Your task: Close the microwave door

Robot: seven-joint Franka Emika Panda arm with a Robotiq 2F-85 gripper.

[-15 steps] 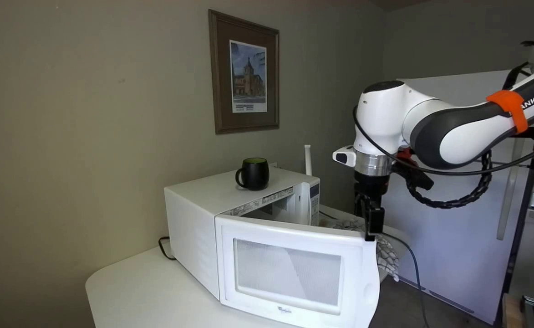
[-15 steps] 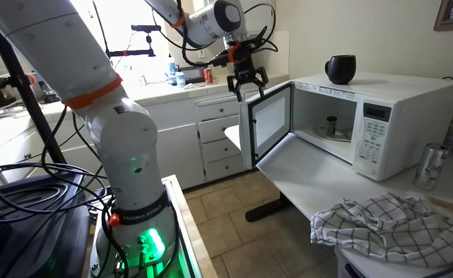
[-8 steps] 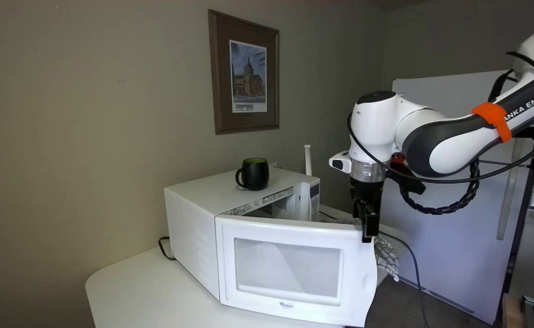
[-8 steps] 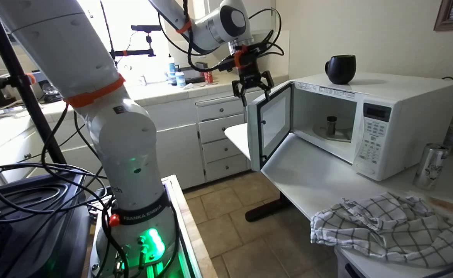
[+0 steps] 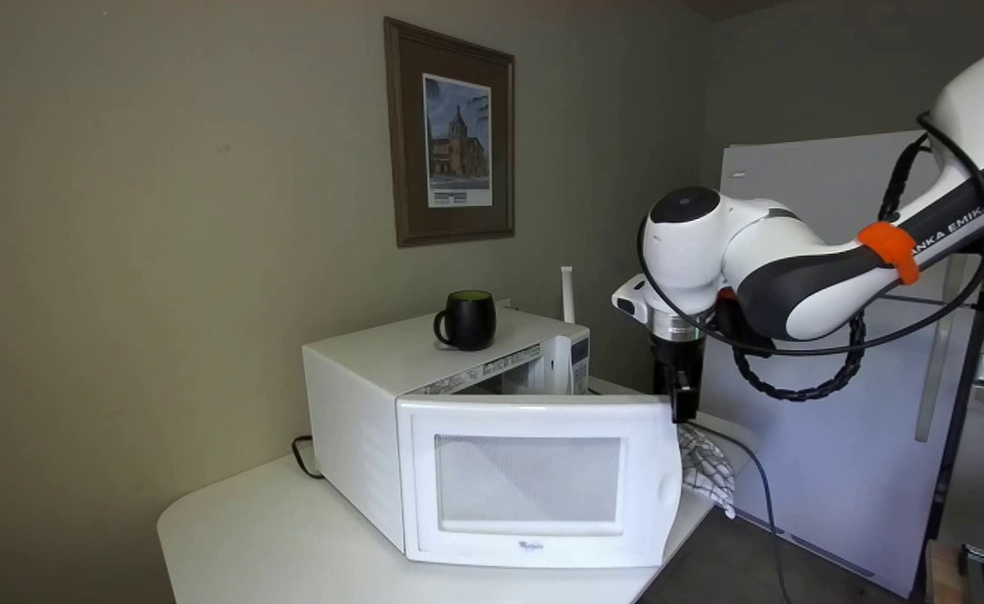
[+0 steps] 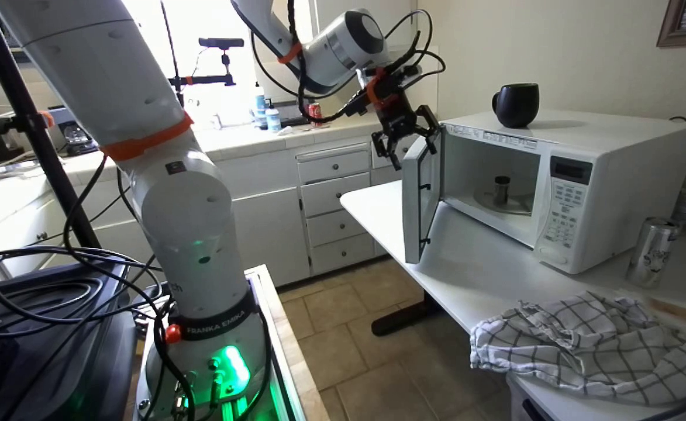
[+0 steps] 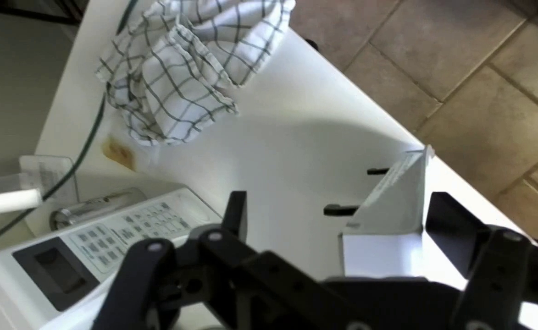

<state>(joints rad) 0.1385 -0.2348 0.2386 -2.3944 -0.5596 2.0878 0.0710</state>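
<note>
The white microwave [image 5: 357, 453] stands on a white table [image 5: 290, 537]. Its microwave door [image 5: 533, 549] is swung wide open on its hinge; the door also shows edge-on in an exterior view [image 6: 413, 204] and from above in the wrist view [image 7: 392, 206]. My gripper [image 6: 416, 159] is open and tilted, its fingers spread over the top of the door's free end. One finger is on the door's outer side, the other on its inner side. In the wrist view, the gripper [image 7: 342, 220] has the outer-side finger close to the door; contact is unclear.
A black mug [image 6: 517, 105] stands on top of the microwave. A small dark cylinder [image 6: 501, 190] stands on the turntable inside. A silver can [image 6: 652, 251] and a checked cloth [image 6: 588, 345] lie beside the microwave. A refrigerator [image 5: 827, 436] stands behind the arm.
The door has swung partway toward the microwave, its free end moving inward. My gripper has moved along with it, lower and more tilted, staying open. The mug, can and cloth have not moved.
</note>
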